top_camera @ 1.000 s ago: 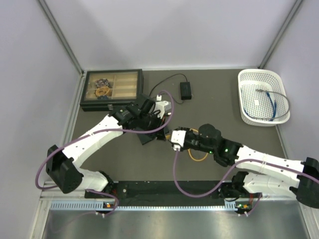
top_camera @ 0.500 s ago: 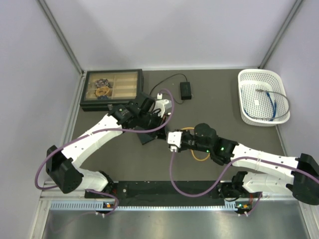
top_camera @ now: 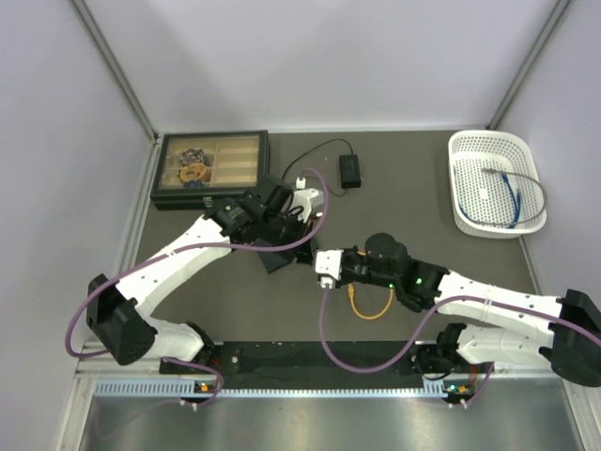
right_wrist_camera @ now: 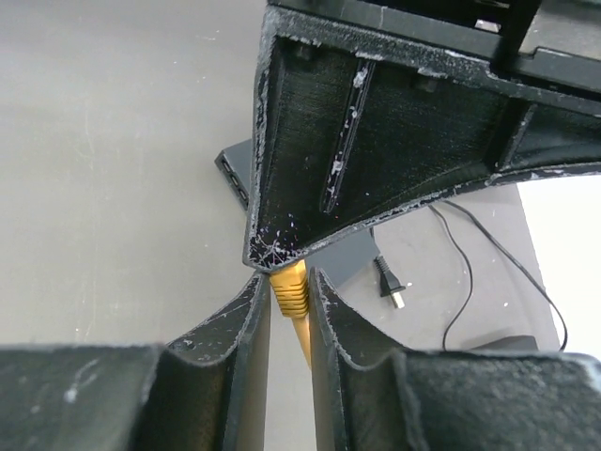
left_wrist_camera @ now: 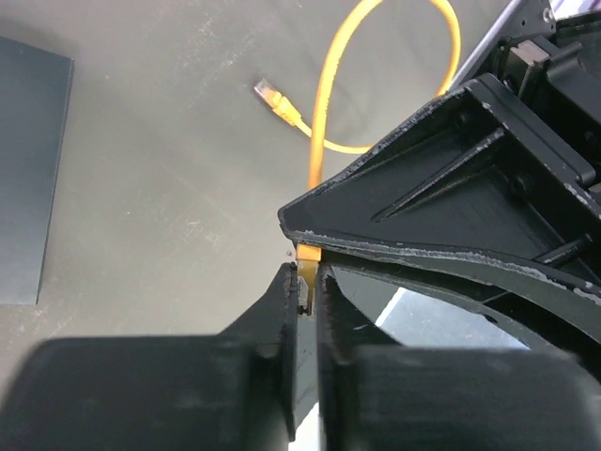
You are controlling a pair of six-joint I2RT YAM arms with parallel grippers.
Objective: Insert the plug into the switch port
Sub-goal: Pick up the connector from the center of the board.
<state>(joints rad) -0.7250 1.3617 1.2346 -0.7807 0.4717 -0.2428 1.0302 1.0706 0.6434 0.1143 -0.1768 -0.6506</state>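
- Left fingers (left_wrist_camera: 272, 319): pressed together, pinching the tip of the yellow plug (left_wrist_camera: 308, 254). Judged best to hold firm until the other arm has a sure grip.
- Switch (top_camera: 275, 258): lies flat on the worktop (top_camera: 413, 188), just left of where the two arms meet. Nothing holds it, so a hard push would probably slide it.
- Right fingers (right_wrist_camera: 239, 329): stand close on either side of the plug's ribbed boot. Most likely they already pinch it. A square grip on the boot should leave the plug's nose free and in line with the switch port (right_wrist_camera: 233, 174), which lies near but apart.
- Left wrist and top views: the cable (left_wrist_camera: 324, 122) loops away over the worktop to its free end (left_wrist_camera: 272, 94).
- Right wrist view only: the switch's socketed edge beyond the fingers, and a small black power connector (right_wrist_camera: 390, 282) on a thin lead.
- Top view only: both arms converge at the switch. The plug is too small there to make out.
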